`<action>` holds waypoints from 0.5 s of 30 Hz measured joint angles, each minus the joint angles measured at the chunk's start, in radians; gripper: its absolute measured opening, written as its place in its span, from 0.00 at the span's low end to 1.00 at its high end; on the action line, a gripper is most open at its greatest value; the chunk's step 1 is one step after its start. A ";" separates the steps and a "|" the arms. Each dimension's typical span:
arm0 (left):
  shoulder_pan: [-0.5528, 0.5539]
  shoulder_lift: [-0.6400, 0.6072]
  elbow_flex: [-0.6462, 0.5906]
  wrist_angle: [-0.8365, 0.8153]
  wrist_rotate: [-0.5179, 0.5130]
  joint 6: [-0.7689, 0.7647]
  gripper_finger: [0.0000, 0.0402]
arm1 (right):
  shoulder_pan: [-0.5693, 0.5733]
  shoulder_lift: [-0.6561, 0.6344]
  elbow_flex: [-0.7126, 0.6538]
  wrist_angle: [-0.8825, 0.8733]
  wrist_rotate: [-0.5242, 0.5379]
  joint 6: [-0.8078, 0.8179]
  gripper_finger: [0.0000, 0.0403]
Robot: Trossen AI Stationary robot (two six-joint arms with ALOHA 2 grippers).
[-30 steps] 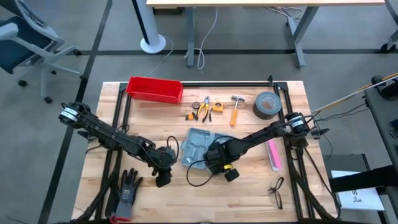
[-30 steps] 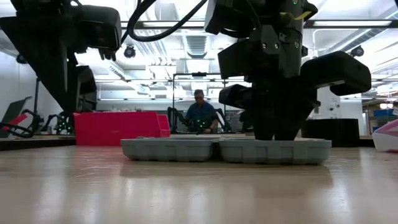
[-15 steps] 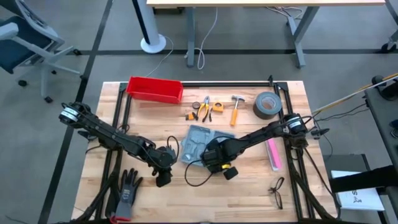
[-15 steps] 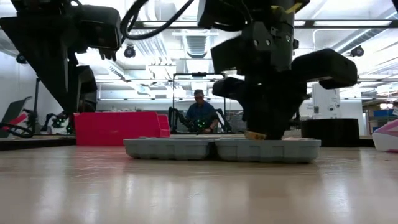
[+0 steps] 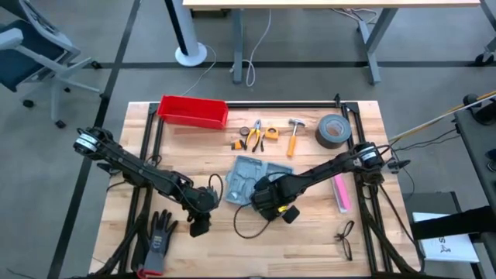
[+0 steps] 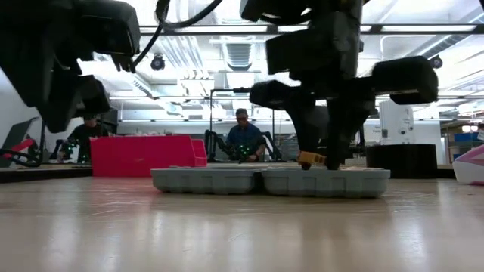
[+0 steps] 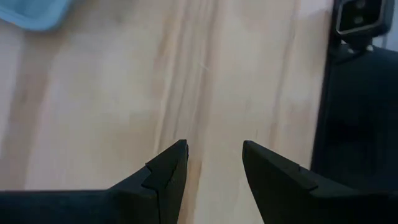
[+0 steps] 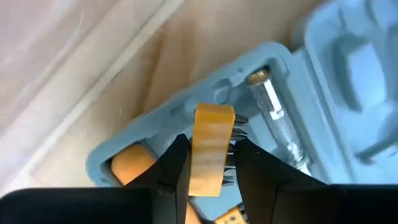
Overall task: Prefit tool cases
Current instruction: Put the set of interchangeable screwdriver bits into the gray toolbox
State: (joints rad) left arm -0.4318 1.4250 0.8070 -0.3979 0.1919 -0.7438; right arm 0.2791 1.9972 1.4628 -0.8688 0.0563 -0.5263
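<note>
Wooden planks make up the counter, with grey floor around it. Nearest the front edge lie a dark glove on the left and a pair of glasses on the right. Just to the right of the glove hangs the left tool, above bare wood and well apart from the case; in the left wrist view its 2 fingers stand a little apart with nothing between them.

Near the middle of the counter the grey-blue tool case lies open and flat, both halves side by side in the low view. The right tool is at its near edge. In the right wrist view its fingers pinch a small yellow-handled piece above the moulded tray, where a clear, metal-tipped tool and an orange piece already sit in slots.

To the right of the case lies a pink object. Farther back are pliers, a hammer and a roll of grey tape; a red bin stands at the far left corner. Beyond the counter, the low view shows a person seated in the room.
</note>
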 joint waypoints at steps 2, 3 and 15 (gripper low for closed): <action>-0.002 0.000 0.000 0.000 0.004 -0.011 0.40 | 0.014 0.000 0.001 -0.004 0.033 -0.073 0.22; -0.002 0.000 0.000 0.000 0.004 -0.019 0.40 | 0.020 -0.001 0.001 -0.006 0.045 -0.109 0.22; -0.001 0.000 0.000 0.041 -0.026 -0.103 0.40 | 0.033 -0.005 0.001 -0.013 0.072 -0.367 0.22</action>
State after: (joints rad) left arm -0.4332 1.4250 0.8070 -0.3564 0.1654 -0.8472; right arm 0.3119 1.9920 1.4635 -0.8822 0.1280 -0.8934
